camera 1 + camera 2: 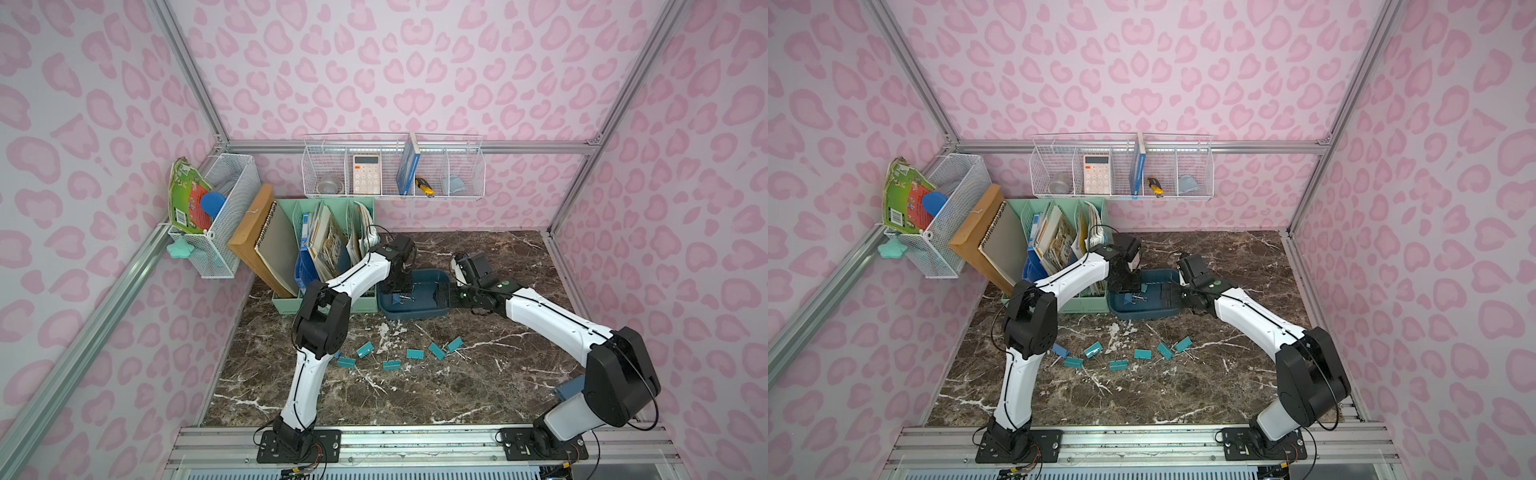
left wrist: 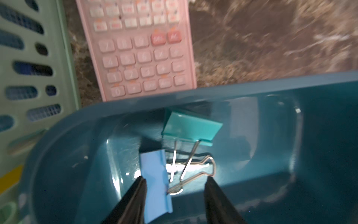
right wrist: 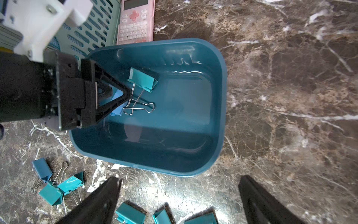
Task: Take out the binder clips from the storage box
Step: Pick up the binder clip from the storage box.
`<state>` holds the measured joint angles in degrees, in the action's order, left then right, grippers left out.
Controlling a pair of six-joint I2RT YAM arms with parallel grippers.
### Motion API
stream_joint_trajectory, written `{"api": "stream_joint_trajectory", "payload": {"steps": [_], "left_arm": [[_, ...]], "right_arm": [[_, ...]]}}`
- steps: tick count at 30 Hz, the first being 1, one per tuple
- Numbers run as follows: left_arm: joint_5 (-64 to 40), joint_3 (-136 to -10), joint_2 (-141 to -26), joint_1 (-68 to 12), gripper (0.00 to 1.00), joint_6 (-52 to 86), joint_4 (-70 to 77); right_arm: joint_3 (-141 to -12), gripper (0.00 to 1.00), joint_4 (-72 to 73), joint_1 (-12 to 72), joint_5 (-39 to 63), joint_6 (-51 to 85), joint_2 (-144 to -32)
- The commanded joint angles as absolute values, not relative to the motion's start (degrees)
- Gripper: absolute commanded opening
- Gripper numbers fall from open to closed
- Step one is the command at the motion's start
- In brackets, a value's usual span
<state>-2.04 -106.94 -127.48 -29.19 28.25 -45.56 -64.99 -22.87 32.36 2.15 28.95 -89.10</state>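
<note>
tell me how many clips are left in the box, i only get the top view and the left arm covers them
Observer: Two: a teal binder clip and a light blue binder clip, wire handles crossing, in the storage box.
Operator: has left grabbed one
Observer: Not yet. The left gripper has the light blue binder clip between its jaws, which stand apart.
Operator: and right
Observer: The right gripper is open and empty, at the box's edge.

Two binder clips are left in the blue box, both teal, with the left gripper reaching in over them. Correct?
Not both teal: the left wrist view shows one teal clip and one light blue clip in the storage box. The left gripper does reach in over them.
</note>
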Motion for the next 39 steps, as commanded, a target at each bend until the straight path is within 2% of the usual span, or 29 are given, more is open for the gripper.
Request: {"api": "stream_joint_trajectory", "payload": {"steps": [1,6,9,16,19,21,25,39], "left_arm": [[-3.6,-107.8,-128.3,-29.3,0.47,26.1,-46.7],[-3.1,-111.4,-131.3,-29.5,0.40,26.0,-48.3],[-2.6,-113.0,-132.9,-29.7,0.32,25.5,-49.1],[-0.3,-114.1,-134.3,-29.8,0.26,25.0,-50.0],[-0.2,-114.6,-134.8,-29.8,0.15,25.0,-50.1],[-0.1,-114.8,-134.9,-29.9,0.13,25.1,-50.3],[0.2,-114.8,-134.2,-30.0,0.01,25.2,-50.3],[-0.4,-111.9,-123.4,-30.8,0.00,29.2,-49.3]], "right_arm": [[-65.0,0.99,-22.2,32.4,2.0,29.1,-88.9],[-64.6,0.99,-22.3,32.4,1.9,29.2,-88.5],[-64.4,1.00,-22.5,32.4,1.6,29.3,-88.2],[-64.0,1.00,-22.5,32.4,1.5,29.5,-88.0],[-64.2,1.00,-22.5,32.4,1.6,29.5,-88.2],[-64.3,1.00,-22.5,32.4,1.5,29.5,-88.3],[-64.3,1.00,-22.6,32.4,1.4,29.6,-88.2],[-61.8,1.00,-22.1,32.5,0.8,30.6,-85.1]]}}
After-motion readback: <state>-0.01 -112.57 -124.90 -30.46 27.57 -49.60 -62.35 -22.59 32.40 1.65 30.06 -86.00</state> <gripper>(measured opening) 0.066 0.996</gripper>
